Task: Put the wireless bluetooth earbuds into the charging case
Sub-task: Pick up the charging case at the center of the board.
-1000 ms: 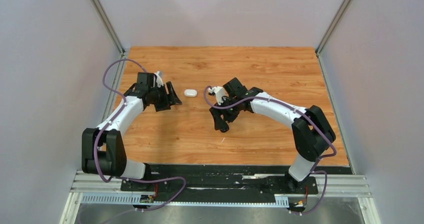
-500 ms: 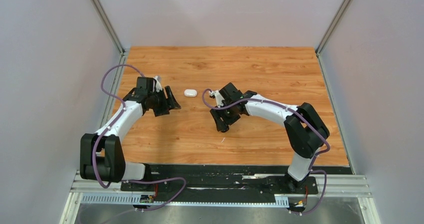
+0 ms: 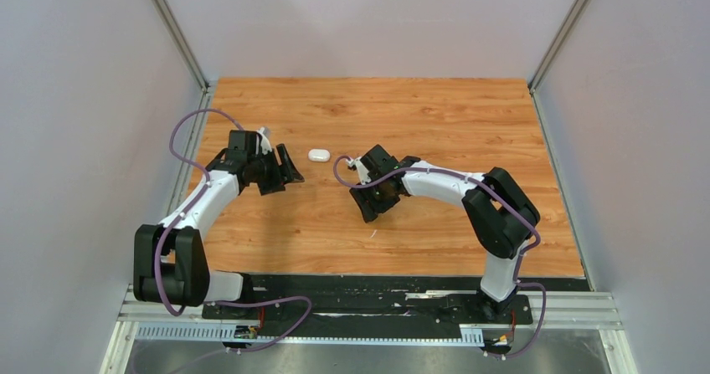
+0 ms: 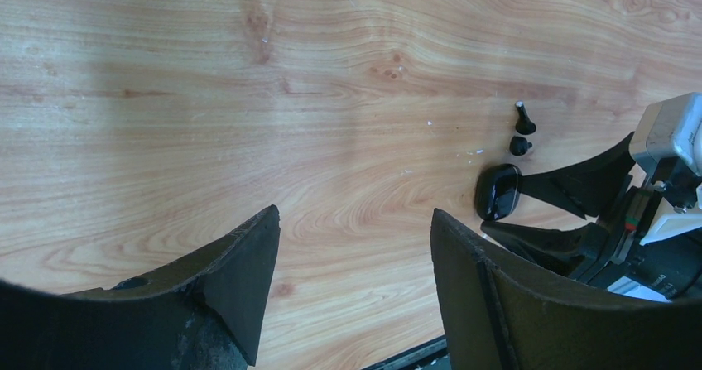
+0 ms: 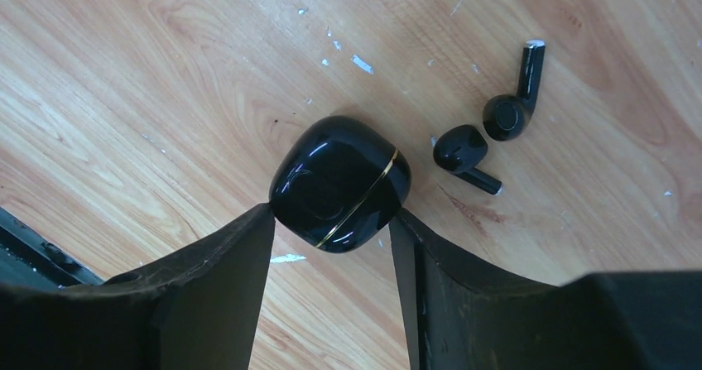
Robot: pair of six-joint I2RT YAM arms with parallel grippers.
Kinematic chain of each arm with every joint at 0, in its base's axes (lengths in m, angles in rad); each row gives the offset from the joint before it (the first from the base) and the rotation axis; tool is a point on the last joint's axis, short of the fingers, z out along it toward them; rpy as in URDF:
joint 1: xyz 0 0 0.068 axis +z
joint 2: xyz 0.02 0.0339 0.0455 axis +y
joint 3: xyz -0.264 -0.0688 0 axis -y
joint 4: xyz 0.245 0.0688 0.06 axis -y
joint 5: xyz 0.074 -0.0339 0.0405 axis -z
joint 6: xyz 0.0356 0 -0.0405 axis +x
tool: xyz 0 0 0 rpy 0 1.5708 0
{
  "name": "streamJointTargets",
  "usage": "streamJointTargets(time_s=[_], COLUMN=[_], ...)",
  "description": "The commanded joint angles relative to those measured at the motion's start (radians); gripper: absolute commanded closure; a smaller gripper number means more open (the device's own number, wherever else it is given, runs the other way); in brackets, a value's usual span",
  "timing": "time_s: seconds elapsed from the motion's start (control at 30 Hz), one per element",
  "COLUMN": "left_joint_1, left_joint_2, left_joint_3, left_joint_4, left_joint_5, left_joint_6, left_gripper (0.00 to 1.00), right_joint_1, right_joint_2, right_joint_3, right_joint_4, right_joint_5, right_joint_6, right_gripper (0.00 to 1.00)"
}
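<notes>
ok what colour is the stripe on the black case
Gold, on the black case; clearest in the right wrist view.

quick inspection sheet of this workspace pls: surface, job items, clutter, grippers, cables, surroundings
surface: wooden table, scuffed, with small white specks.
job's things: black case lying flat, lid shut; two black earbuds loose on the wood beside it, not in it.
clutter: small white case, shut, lying between the two arms.
grippers: left gripper open, nothing between its fingers; right gripper part open, the black case between its fingers but not gripped.
cables: purple cable looped along each arm, not lying on the job's things.
surroundings: grey walls on three sides; metal rail at the near edge.
</notes>
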Motion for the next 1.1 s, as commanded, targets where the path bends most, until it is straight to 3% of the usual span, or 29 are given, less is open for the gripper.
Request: streamJointTargets(time_s=[0.0, 0.33, 0.6, 0.87, 0.93, 1.07], left_joint_1=[-0.001, 0.0, -0.002, -0.002, -0.003, -0.007], left_joint_2=[-0.037, -0.033, -0.019, 0.01, 0.018, 0.028], left_joint_3=[-0.013, -0.025, -0.025, -0.02, -0.017, -0.017], left_joint_4=[0.047, 0.064, 0.063, 0.079, 0.085, 0.092], left_joint_5=[0.02, 0.047, 0.057, 0.097, 0.108, 0.116], left_joint_6=[-0.017, -0.023, -0.024, -0.018, -0.015, -0.016], left_gripper=[0.26, 0.26, 0.26, 0.26, 0.26, 0.27], right_joint_1=[0.009, 0.017, 0.019, 0.018, 0.017, 0.009], right_joint_2=[0.024, 0.052, 0.088, 0.0, -0.012, -0.019], right_joint_3=[0.023, 0.036, 0.049, -0.089, -0.117, -0.125], right_joint_4=[0.035, 0.026, 0.005, 0.023, 0.056, 0.074], right_joint_5=[0.05, 0.104, 0.164, 0.164, 0.178, 0.178], right_joint_6=[0.044, 0.151, 0.18, 0.117, 0.079, 0.022], right_gripper=[0.42, 0.35, 0.47, 0.54, 0.52, 0.4])
